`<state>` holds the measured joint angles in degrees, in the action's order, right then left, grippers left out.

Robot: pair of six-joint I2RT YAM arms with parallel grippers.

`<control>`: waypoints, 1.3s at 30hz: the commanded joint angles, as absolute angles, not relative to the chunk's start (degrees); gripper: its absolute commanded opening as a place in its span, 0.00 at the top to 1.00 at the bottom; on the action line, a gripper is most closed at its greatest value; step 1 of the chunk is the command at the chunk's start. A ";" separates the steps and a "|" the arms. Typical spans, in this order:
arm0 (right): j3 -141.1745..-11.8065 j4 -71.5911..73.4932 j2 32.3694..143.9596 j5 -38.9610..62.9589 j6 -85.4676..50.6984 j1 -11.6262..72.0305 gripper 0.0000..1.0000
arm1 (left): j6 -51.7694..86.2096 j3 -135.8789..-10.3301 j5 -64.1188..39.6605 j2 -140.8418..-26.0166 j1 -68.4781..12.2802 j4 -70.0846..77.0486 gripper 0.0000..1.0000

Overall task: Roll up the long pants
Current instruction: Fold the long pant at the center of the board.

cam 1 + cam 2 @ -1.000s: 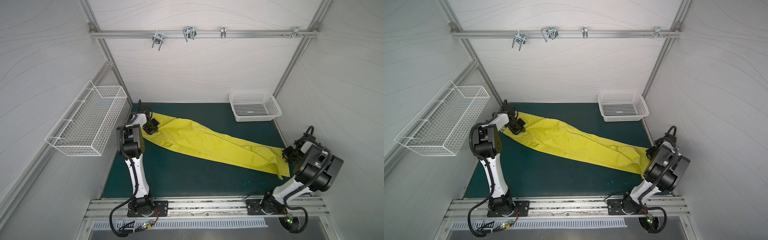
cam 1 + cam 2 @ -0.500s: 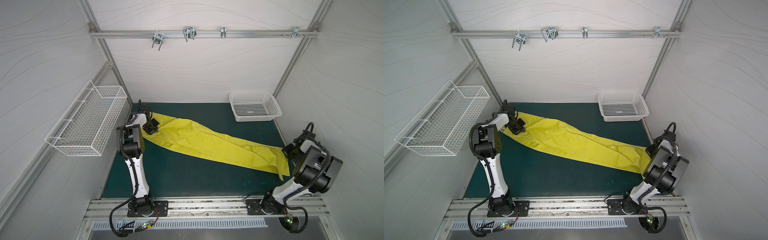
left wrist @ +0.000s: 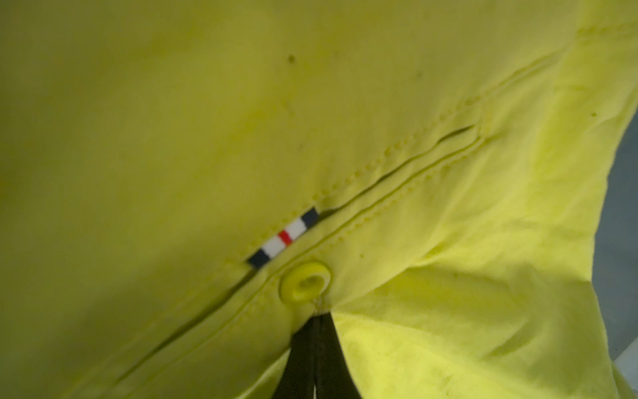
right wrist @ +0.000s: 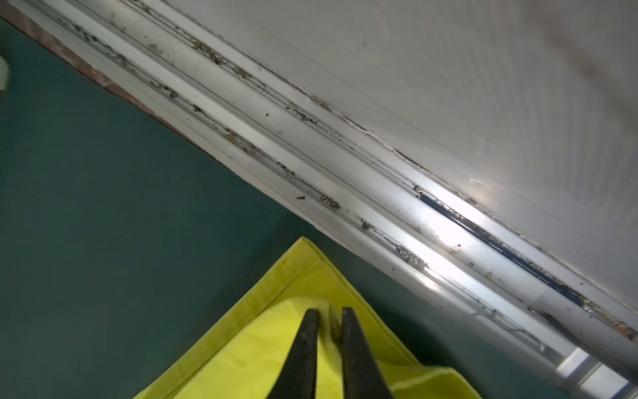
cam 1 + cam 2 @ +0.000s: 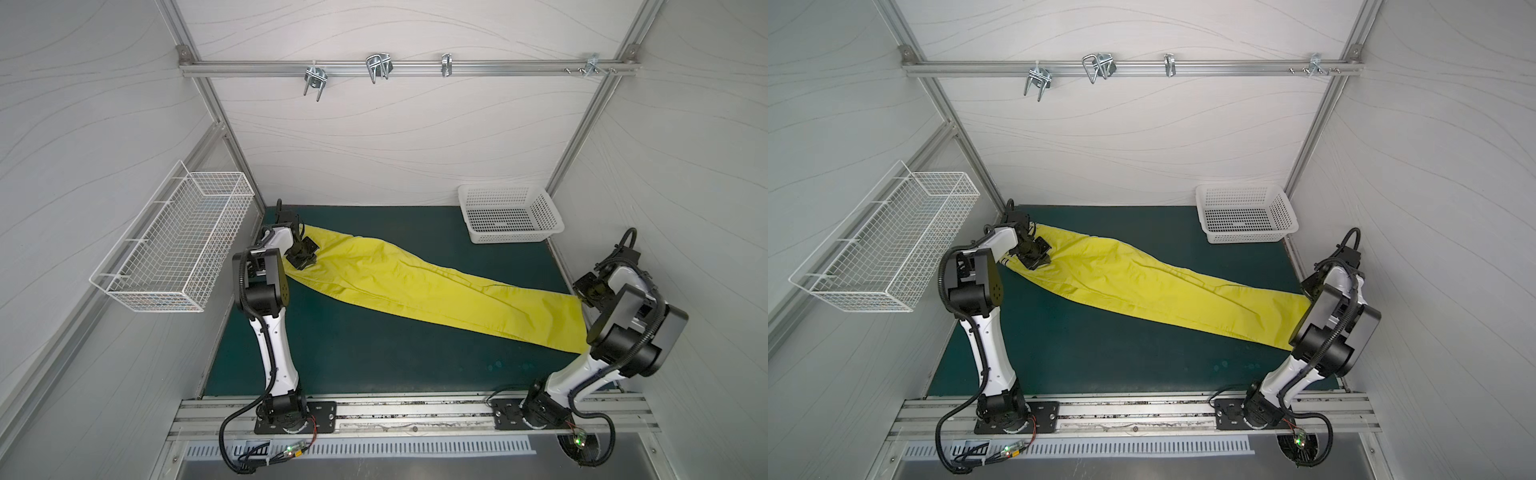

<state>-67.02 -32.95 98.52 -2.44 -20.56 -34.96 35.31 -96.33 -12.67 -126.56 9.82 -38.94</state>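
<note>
At 4 o'clock the right gripper [image 4: 329,312] had its jaws a little apart over the leg end of the long pants [image 5: 415,286], which the right arm [image 5: 1329,320] partly hid. The pants lay across the green mat [image 5: 374,357] up to 10 o'clock, where the left gripper [image 3: 318,316] pinched the waist tight. A white basket [image 5: 515,237] sat far back at 1 o'clock.

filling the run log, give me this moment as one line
pants: flat, unrolled | left gripper: shut on waist end | right gripper: slightly open at hem end
</note>
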 commanded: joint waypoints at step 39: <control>-56.41 -31.94 104.22 -1.43 -17.63 -34.13 1.00 | 35.16 -92.11 -13.14 -124.54 11.34 -39.40 1.00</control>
